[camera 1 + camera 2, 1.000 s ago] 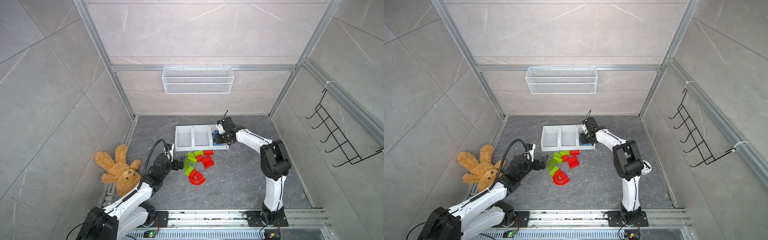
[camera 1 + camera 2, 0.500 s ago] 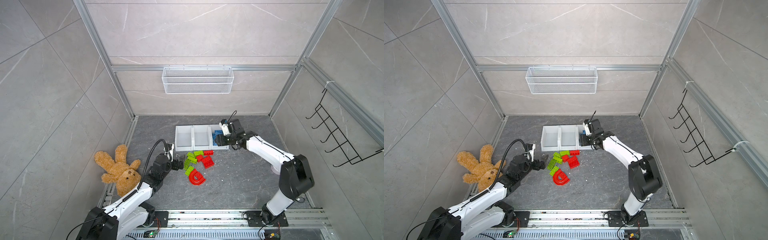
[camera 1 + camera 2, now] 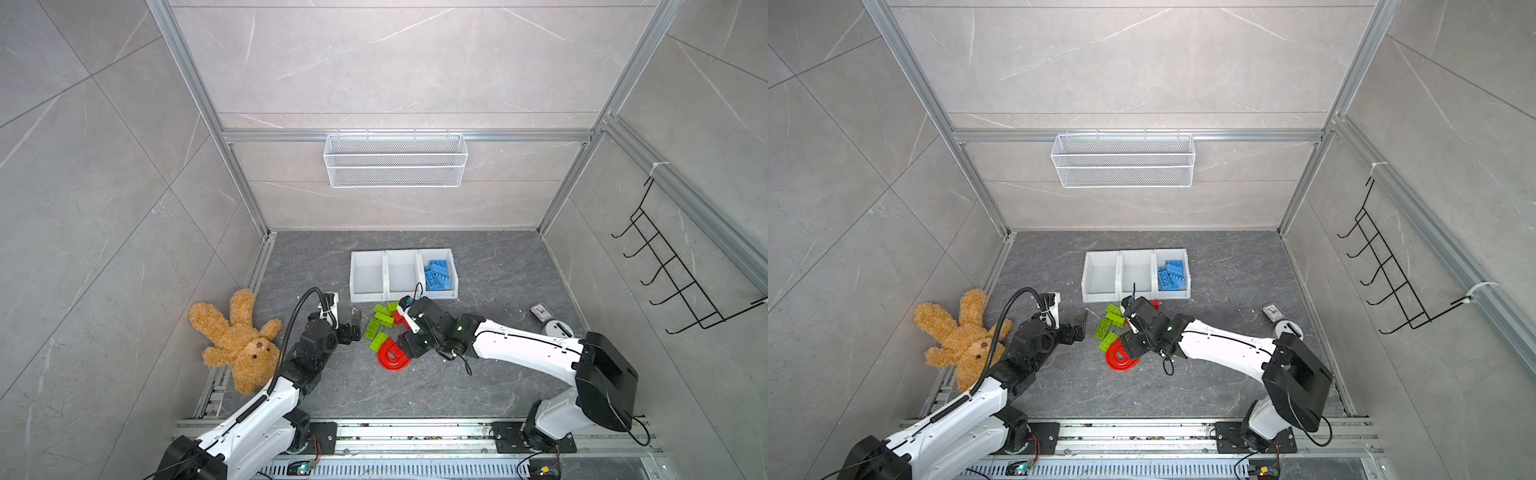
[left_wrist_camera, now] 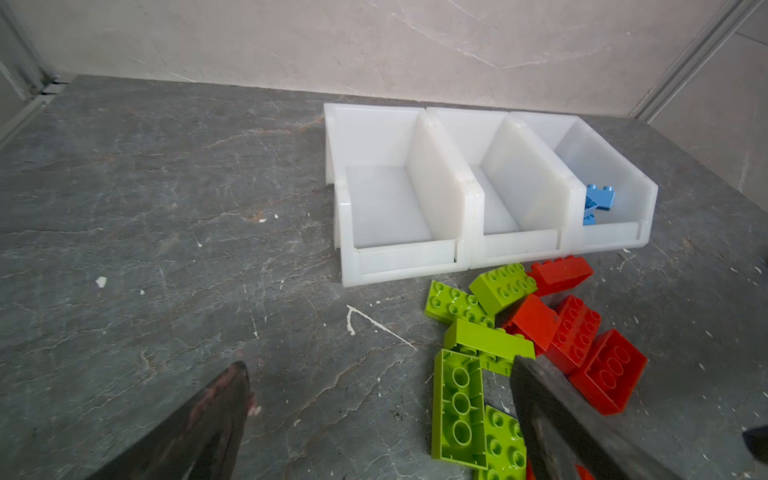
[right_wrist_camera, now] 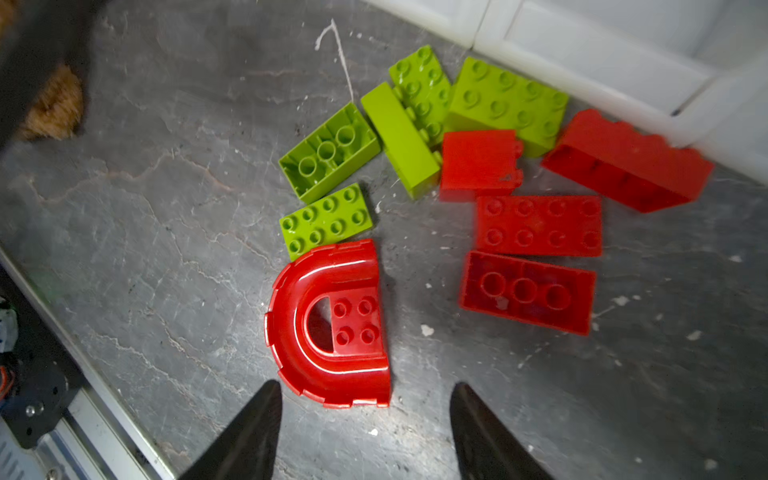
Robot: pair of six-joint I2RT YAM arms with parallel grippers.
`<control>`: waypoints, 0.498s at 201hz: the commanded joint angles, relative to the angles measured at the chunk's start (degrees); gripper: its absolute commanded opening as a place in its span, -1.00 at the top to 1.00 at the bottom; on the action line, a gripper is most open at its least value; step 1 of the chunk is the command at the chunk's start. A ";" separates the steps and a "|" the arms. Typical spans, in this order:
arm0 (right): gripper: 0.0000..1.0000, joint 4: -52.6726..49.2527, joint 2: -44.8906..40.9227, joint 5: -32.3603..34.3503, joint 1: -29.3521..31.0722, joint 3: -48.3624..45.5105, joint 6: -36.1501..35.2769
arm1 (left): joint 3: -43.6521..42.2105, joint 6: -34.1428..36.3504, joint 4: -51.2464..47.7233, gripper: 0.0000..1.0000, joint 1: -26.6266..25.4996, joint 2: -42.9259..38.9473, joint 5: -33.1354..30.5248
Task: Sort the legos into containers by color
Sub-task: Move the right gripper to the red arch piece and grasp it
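Several green legos (image 3: 379,322) (image 5: 328,151) and red legos (image 5: 538,224) (image 4: 573,328) lie loose on the floor in front of three white bins (image 3: 368,296). A red arch piece (image 3: 392,359) (image 5: 332,324) lies nearest the front. Blue legos (image 3: 437,274) (image 3: 1171,275) fill the right bin; the other two bins hold nothing. My right gripper (image 5: 365,385) hangs open just above the arch, holding nothing. My left gripper (image 4: 380,362) (image 3: 353,328) is open low beside the green legos, one finger (image 4: 540,399) over their edge.
A brown teddy bear (image 3: 239,338) lies at the left by the wall rail. A small clock (image 3: 540,312) and a white round device (image 3: 559,329) sit on the floor at the right. A wire basket (image 3: 395,160) and black hooks (image 3: 673,274) hang on the walls.
My right arm has swung back from the blue bin to above the red arch, and its jaws have opened wider. The left arm has drawn back slightly.
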 commanded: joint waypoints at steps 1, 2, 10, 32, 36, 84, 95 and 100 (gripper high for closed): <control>-0.35 -0.86 3.78 0.23 1.56 1.74 0.53 | -0.39 -2.25 2.24 -0.99 2.03 -2.04 -1.43; -0.35 -0.86 3.85 0.15 1.61 1.75 0.43 | -0.42 -2.45 2.16 -0.99 2.20 -2.07 -1.30; -0.35 -0.96 4.51 -0.47 1.95 2.04 0.01 | -0.37 -3.10 1.84 -0.99 3.33 -2.43 0.58; -0.36 -2.41 6.61 -0.67 2.52 3.36 -0.88 | -0.74 -4.39 2.17 -0.99 5.12 -2.89 2.76; -0.36 -2.44 6.99 -0.73 2.54 3.57 -1.05 | -0.78 -4.34 2.17 -0.99 5.25 -2.92 2.95; -0.41 -2.28 12.57 -1.35 3.17 6.83 -2.56 | -0.09 -4.67 2.35 -0.99 5.36 -0.76 3.65; -0.41 -3.20 13.86 -0.56 3.16 7.86 -2.87 | 0.20 -5.17 2.14 -0.99 5.41 0.10 2.63; -0.42 -3.47 14.35 -0.55 3.23 8.21 -3.10 | 0.36 -5.21 1.94 -0.99 5.41 0.38 2.44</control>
